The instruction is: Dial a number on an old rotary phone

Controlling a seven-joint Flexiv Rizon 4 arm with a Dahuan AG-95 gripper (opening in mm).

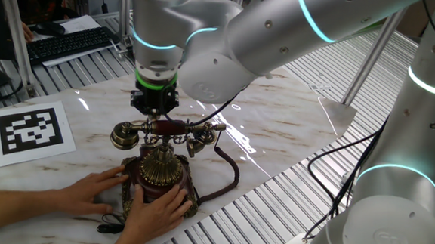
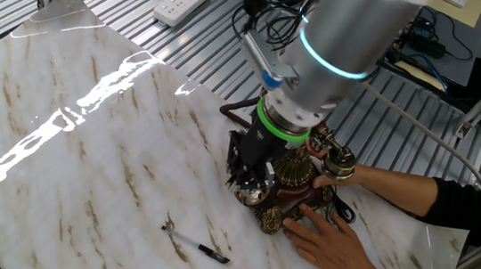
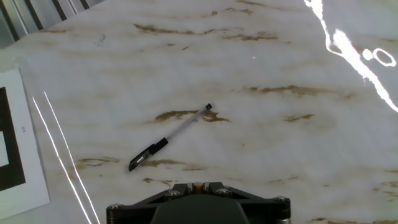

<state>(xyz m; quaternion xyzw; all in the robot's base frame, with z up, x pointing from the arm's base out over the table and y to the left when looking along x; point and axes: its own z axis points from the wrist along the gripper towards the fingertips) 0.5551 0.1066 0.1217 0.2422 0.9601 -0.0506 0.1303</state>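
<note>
Gripper (image 2: 249,182): one, two-fingered, pointing steeply down at the far side of the phone; the fingertips are hidden in both fixed views, but the jaws count as drawn together, with nothing visibly held. Whether a tip sits in a dial hole cannot be told.

Phone (image 1: 160,171): antique rotary type, dark wooden base with brass trim, standing on the marble-patterned table (image 2: 88,136) directly under the gripper. Handset (image 1: 165,130) resting across its cradle; brass dial (image 1: 162,168) facing the near edge in one fixed view; dark cord (image 1: 229,183) looping off to the side.

Hands: two, a person's, flat against the phone base. One hand (image 1: 93,192) at its side, the other hand (image 1: 156,213) at its front (apparently steadying it).

Pen (image 3: 169,137): lying loose on the table, well apart from the phone.

Marker sheet (image 1: 30,131): printed black-and-white square, near the table's far corner.

Keyboard (image 1: 69,44): black, off the table, in the background.

Progress: the arm is positioned at the phone, so dialling looks under way. How many digits are turned, if any, the pictures do not show.
</note>
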